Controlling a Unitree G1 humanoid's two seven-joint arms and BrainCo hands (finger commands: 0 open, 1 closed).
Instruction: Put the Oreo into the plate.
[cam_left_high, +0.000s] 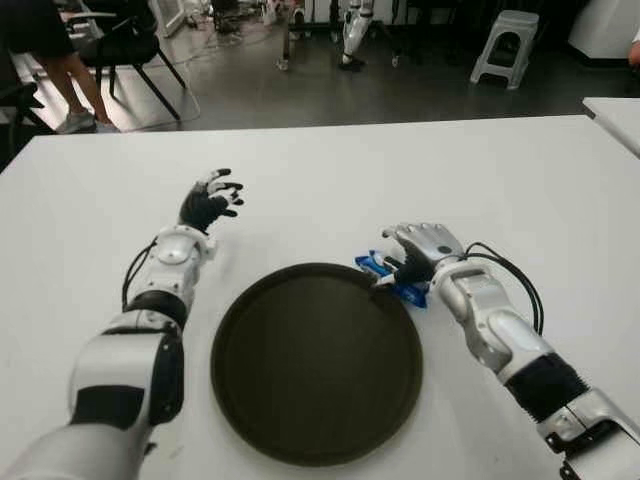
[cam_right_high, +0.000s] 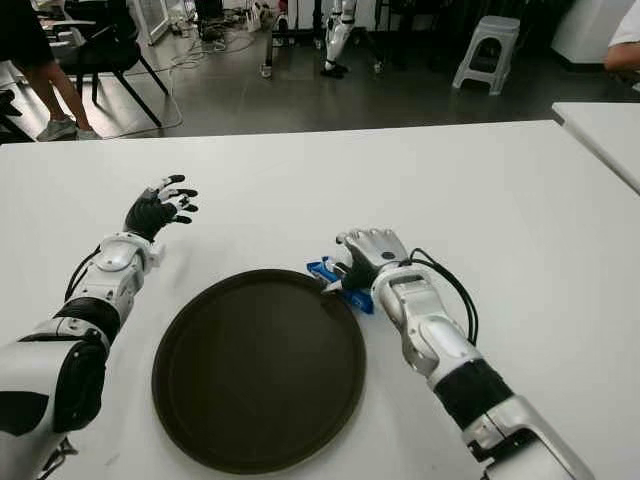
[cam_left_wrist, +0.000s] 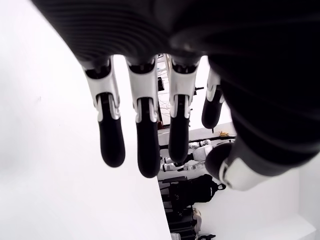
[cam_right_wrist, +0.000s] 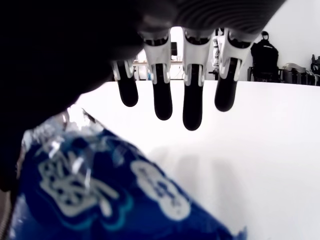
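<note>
The blue Oreo pack (cam_left_high: 392, 277) lies on the white tabletop (cam_left_high: 520, 180) touching the dark plate's (cam_left_high: 230, 330) upper-right rim, under the right robot hand (cam_left_high: 418, 250), whose extended fingers (cam_right_wrist: 192, 107) have not gripped it, poised to grasp. The left robot hand (cam_left_high: 208, 203), fingers spread and empty, shows upper left of the plate.

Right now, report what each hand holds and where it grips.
Neither hand holds anything. The right hand, fingers extended, hovers over the Oreo pack beside the plate. The left hand is open.
</note>
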